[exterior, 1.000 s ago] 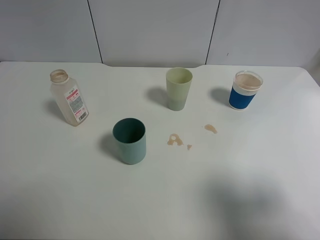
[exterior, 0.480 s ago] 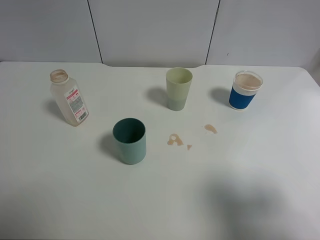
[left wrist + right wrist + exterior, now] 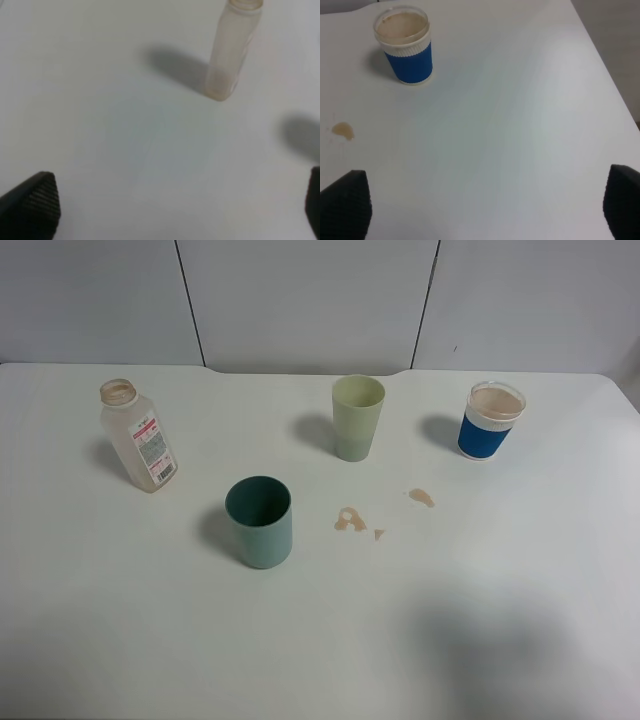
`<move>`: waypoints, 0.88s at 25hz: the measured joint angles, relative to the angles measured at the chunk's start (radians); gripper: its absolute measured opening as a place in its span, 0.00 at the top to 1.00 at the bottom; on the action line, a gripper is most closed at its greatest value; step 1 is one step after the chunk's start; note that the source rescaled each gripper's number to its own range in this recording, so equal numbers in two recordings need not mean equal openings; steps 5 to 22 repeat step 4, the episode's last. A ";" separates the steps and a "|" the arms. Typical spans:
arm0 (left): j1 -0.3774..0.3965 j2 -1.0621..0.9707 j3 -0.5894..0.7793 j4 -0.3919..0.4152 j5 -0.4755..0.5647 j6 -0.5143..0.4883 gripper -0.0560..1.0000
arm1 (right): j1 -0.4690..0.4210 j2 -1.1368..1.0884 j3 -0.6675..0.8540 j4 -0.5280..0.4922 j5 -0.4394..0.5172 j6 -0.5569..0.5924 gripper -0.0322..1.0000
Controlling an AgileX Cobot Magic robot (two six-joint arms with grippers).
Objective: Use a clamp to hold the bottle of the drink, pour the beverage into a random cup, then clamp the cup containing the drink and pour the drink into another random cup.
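The open, nearly empty drink bottle [image 3: 138, 436] with a red-and-white label stands at the left of the white table [image 3: 520, 570]; it also shows in the left wrist view [image 3: 231, 49]. A dark teal cup [image 3: 259, 521] stands in the middle front, a pale green cup [image 3: 357, 417] behind it, and a blue-sleeved cup [image 3: 491, 421] holding brown drink at the right, also in the right wrist view [image 3: 405, 45]. My left gripper [image 3: 175, 210] is open, well short of the bottle. My right gripper [image 3: 485, 205] is open, short of the blue cup. Neither gripper shows in the high view.
Small brown spills [image 3: 350, 520] lie on the table between the teal and pale green cups, with another spill [image 3: 420, 497] nearer the blue cup, also in the right wrist view [image 3: 343, 130]. The table's right edge [image 3: 615, 95] runs well to the right of the blue cup.
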 joint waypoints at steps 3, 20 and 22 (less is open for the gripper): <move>0.000 0.000 0.000 0.000 0.000 0.000 0.00 | 0.000 0.000 0.000 0.000 0.000 0.000 0.25; 0.000 0.000 0.000 0.000 0.000 0.000 0.00 | 0.000 0.000 0.000 0.000 0.000 0.000 0.25; 0.000 0.000 0.000 0.000 0.000 0.000 0.00 | 0.000 0.000 0.000 0.000 0.000 0.000 0.25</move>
